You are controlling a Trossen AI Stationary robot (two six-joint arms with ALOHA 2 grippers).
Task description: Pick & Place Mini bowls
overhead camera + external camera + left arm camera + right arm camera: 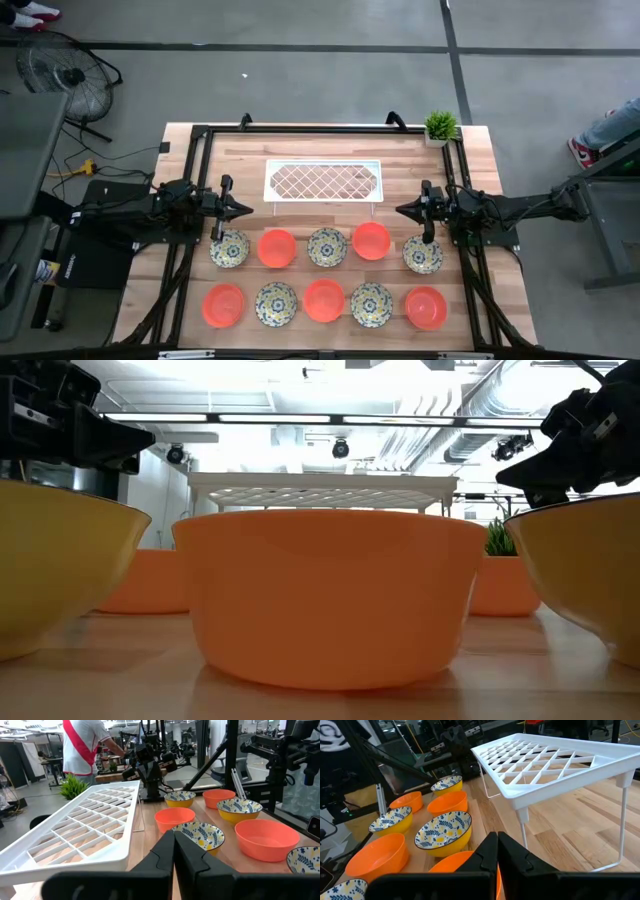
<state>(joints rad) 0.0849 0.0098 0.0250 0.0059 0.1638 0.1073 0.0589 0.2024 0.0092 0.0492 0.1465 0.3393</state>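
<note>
Ten small round mini bowls point(324, 300), five shiny orange-red and five cream with blue and yellow flowers, sit in two rows on the wooden tabletop point(330, 160). Just past them, the left tool point(243, 210) and right tool point(403, 209) hang squeezed tight and hold nothing. Farther back stands the white criss-cross tray point(322, 181).

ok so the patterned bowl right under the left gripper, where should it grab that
Judging by its pose, take the patterned bowl by its thin rim, from straight above, one finger inside and one outside. It sits upright and open. The wall away from the orange bowl beside it looks easiest. The left gripper is shut now.
</note>
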